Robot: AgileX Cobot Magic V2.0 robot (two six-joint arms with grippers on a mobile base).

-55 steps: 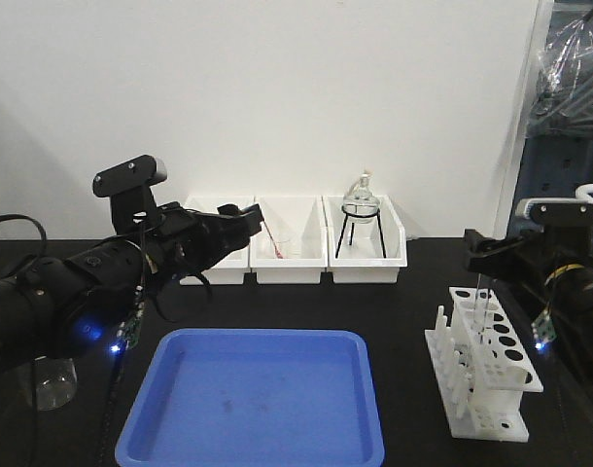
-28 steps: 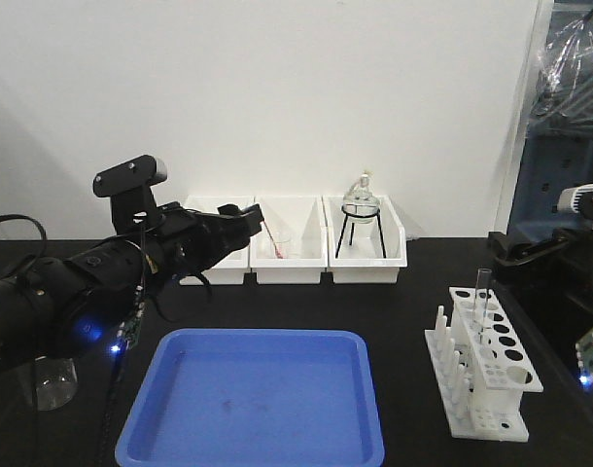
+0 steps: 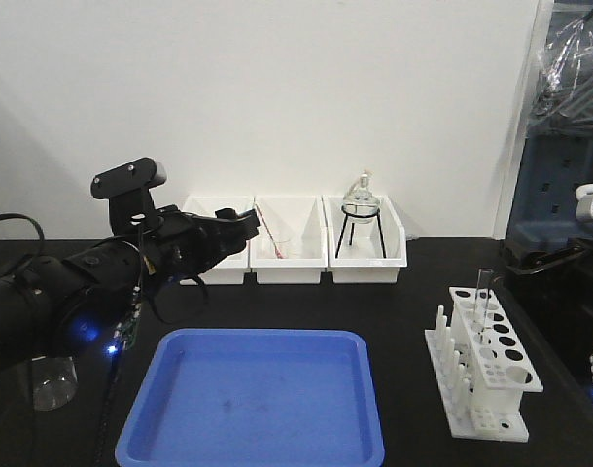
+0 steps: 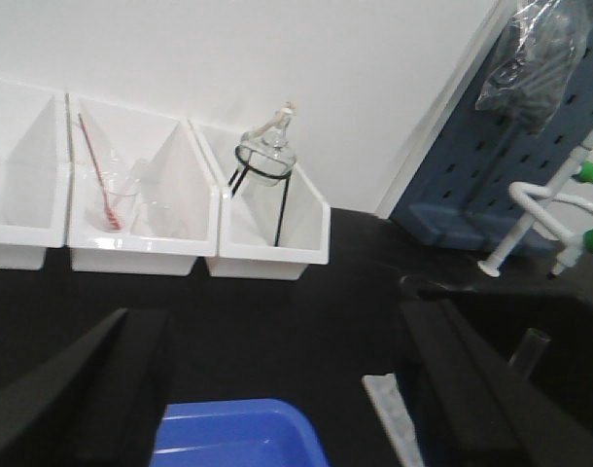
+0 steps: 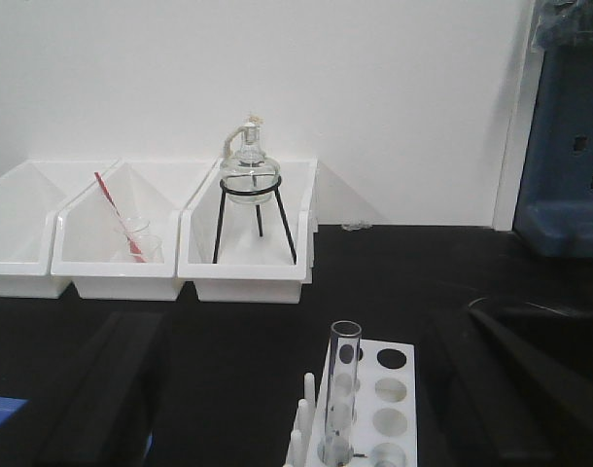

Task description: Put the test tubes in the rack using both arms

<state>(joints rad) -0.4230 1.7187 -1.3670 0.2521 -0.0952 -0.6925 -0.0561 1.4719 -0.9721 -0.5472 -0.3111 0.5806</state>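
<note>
One clear test tube (image 3: 483, 300) stands upright in a hole of the white rack (image 3: 491, 365) at the right of the table. It also shows in the right wrist view (image 5: 340, 389), in the rack (image 5: 389, 394). My right gripper (image 3: 540, 261) is open and empty, drawn back to the right of the rack; its fingers (image 5: 102, 389) stand wide apart. My left gripper (image 3: 233, 222) hovers open and empty in front of the white bins, above the far edge of the blue tray (image 3: 253, 394). The left wrist view shows its fingers (image 4: 73, 389) wide apart.
Three white bins (image 3: 295, 255) line the back wall. The middle one holds a small beaker and a pink-red rod (image 3: 274, 238); the right one holds a round flask on a black stand (image 3: 361, 206). A glass beaker (image 3: 52, 379) stands at the front left.
My right gripper has let go of the test tube, which now stands in the rack, and has pulled back to the right. The left gripper shifted slightly.
</note>
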